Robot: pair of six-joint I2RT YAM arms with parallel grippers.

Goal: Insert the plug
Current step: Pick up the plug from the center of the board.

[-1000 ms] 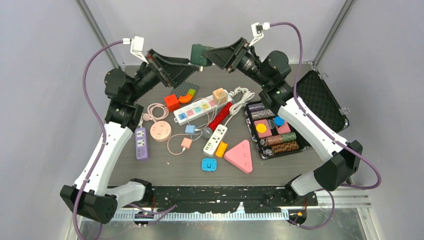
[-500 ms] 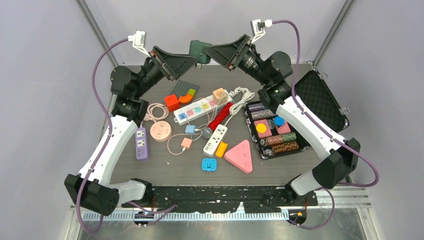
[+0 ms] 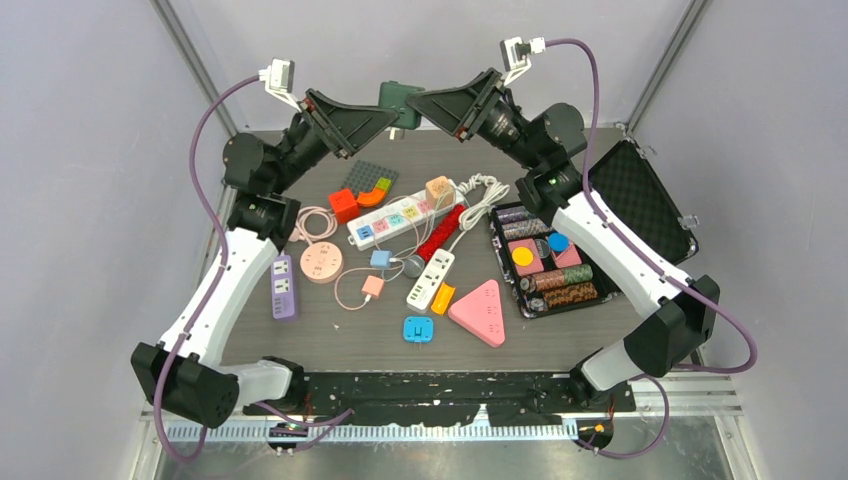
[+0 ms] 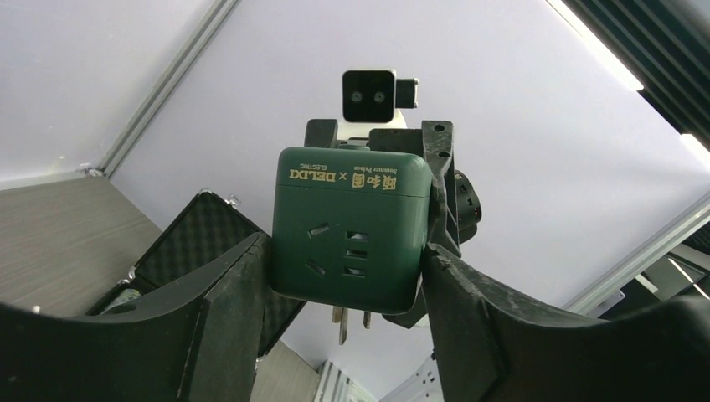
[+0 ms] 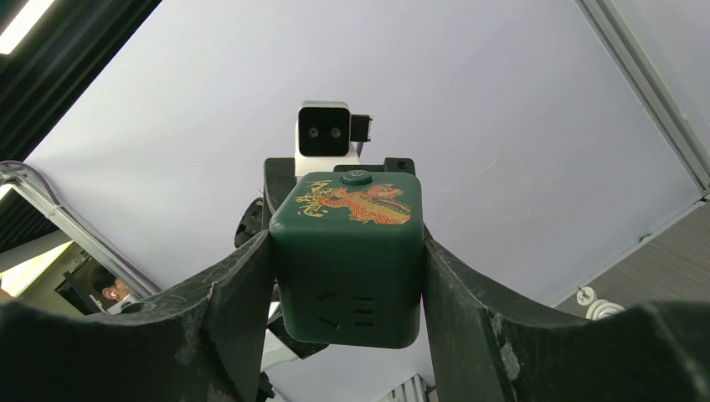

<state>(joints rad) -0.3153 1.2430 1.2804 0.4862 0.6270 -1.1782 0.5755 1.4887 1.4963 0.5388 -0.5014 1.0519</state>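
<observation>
Overhead, at upper centre of the frame, the left tool (image 4: 345, 251) and the right tool (image 5: 345, 251) each clamp, part-open, on the green socket cube (image 3: 400, 103). A mistimed release could drop it onto the desk (image 3: 330, 340).

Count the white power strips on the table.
2. A long white power strip with coloured sockets lies centrally; a shorter white strip lies nearer the arms' bases. The arms may hide others.
</observation>
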